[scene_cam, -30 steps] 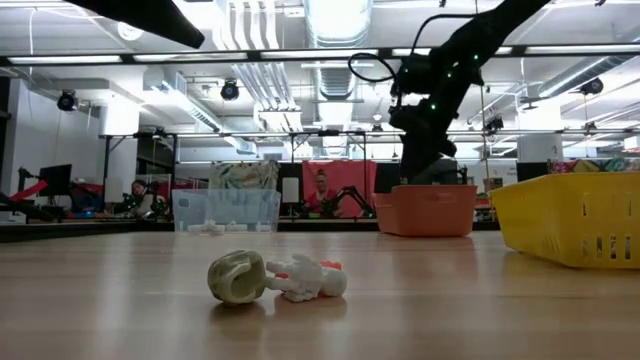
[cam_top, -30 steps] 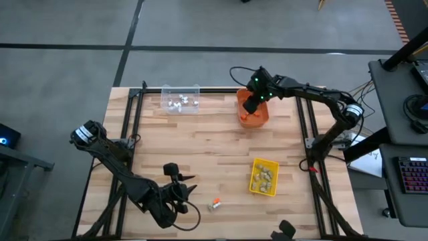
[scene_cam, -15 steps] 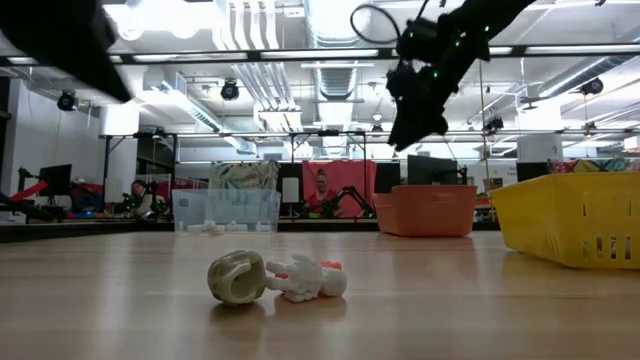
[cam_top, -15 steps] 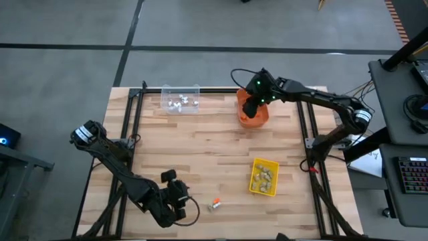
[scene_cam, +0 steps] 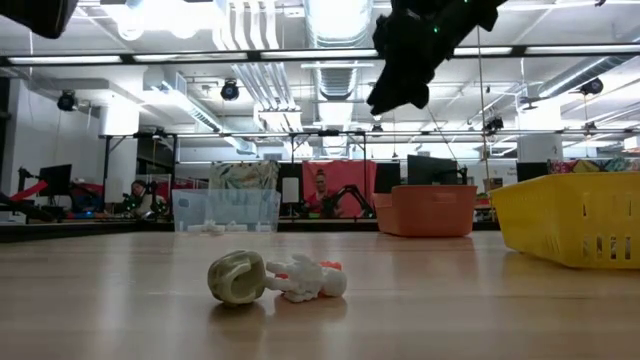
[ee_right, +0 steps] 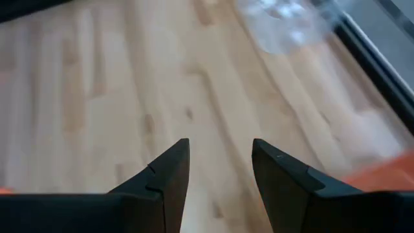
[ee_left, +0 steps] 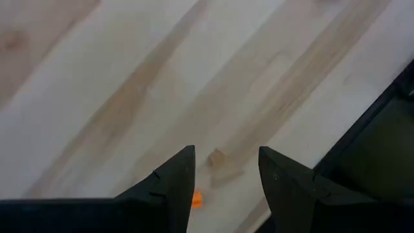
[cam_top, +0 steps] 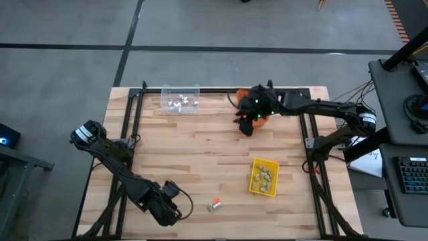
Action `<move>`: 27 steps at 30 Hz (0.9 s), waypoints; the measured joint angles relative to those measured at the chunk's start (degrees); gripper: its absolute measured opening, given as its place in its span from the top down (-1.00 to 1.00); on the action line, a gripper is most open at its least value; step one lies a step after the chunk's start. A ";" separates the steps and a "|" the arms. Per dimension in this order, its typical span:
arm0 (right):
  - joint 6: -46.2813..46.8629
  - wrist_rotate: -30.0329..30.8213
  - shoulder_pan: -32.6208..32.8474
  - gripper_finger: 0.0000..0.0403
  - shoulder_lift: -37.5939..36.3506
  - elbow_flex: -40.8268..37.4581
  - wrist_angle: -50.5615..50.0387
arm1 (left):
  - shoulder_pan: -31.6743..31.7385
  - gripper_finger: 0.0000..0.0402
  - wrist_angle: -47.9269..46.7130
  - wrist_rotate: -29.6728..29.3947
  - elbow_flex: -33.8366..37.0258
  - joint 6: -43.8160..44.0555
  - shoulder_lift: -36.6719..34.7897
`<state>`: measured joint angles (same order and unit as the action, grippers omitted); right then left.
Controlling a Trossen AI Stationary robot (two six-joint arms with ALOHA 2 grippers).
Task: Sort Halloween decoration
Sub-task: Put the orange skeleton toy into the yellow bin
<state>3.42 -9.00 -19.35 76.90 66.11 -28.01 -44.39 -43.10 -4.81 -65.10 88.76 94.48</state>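
Right gripper (cam_top: 244,127) hangs above the table (cam_top: 214,157) at roughly 1 o'clock from the table's centre, just beside the orange bin (cam_top: 262,120) on its inner side. Its fingers (ee_right: 169,175) stand parted with bare wood showing between them; nothing is held. In the low view it rides high, well clear of the surface.

Left gripper (cam_top: 175,201) sits at about 7 o'clock, near the front edge. Its fingers (ee_left: 176,178) are also parted and empty, with a speck of orange visible low in the gap.

Halloween decoration: two loose pieces, a tan-grey trinket (scene_cam: 237,277) touching a white-and-orange trinket (scene_cam: 310,278), lie at 6 o'clock close to the front edge, just beside the left gripper. More pieces rest in the clear bin (cam_top: 180,99) at 11 o'clock against the far edge, and in the yellow bin (cam_top: 264,177) at 4 o'clock.

Open wood spans the table's middle between both grippers.
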 joint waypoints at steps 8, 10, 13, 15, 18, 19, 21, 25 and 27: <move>0.51 0.05 7.76 0.21 -0.04 0.00 2.13 | -3.34 0.24 -0.61 0.50 -0.02 13.94 0.00; 0.49 0.07 9.20 0.21 -0.04 0.00 2.22 | -4.35 0.24 -1.80 -2.01 -0.02 18.61 0.07; 0.46 0.13 10.79 0.23 -0.04 0.00 3.25 | -5.91 0.24 -2.49 -5.30 -0.02 24.06 0.17; 0.26 0.16 11.32 0.24 -0.04 0.02 3.50 | -6.45 0.24 -2.48 -6.10 -0.02 26.32 0.48; 0.13 0.23 11.79 0.26 -0.04 0.02 3.45 | -6.67 0.24 -2.61 -6.22 -0.02 27.59 1.51; 0.12 0.29 11.85 0.27 -0.04 0.02 3.45 | -6.67 0.24 -2.60 -6.24 -0.02 27.81 2.00; 0.10 0.29 11.86 0.29 -0.04 0.02 3.48 | -6.63 0.24 -2.78 -6.24 -0.02 27.92 3.01; -0.27 0.28 11.86 0.32 -0.04 0.02 3.47 | -6.61 0.24 -2.79 -6.24 -0.02 27.06 4.53; -0.33 0.31 11.86 0.33 -0.04 0.02 3.45 | -6.65 0.24 -2.77 -6.21 -0.02 24.35 5.01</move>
<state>3.09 -8.69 -7.49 76.86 66.13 -24.56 -51.05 -45.87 -11.02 -65.12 113.11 99.49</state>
